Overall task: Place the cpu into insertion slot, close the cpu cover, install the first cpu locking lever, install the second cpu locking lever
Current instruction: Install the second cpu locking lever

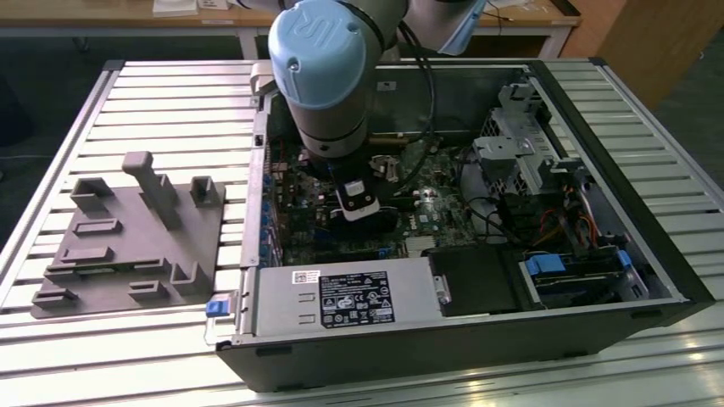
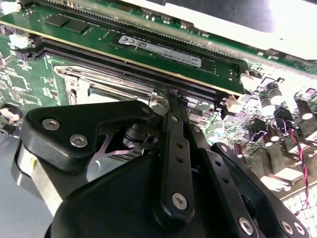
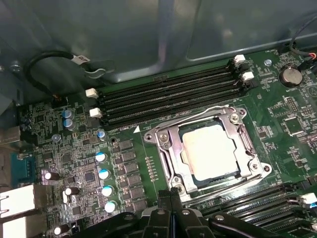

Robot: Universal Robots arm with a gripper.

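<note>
In the first wrist view the cpu [image 3: 210,148], a silvery-grey square, lies in the insertion slot [image 3: 205,176]. The silvery cpu cover [image 3: 168,144] is folded down flat around it. One wire locking lever [image 3: 198,115] runs along the side by the memory slots, a second [image 3: 233,183] along the opposite side. My gripper [image 3: 171,191] is shut, its black fingertips right at a corner of the socket frame; whether they pinch a lever end is hidden. The second wrist view shows my gripper [image 2: 171,96] over the cover [image 2: 79,87]. In the exterior view my gripper [image 1: 364,222] hangs low over the motherboard.
The open computer case [image 1: 453,352] lies on a slatted table, with a labelled power supply [image 1: 339,301] at its near side and drive cages [image 1: 515,144] on the exterior view's right. A grey fixture block [image 1: 125,246] sits on the left. A memory module [image 2: 158,49] stands beside the socket.
</note>
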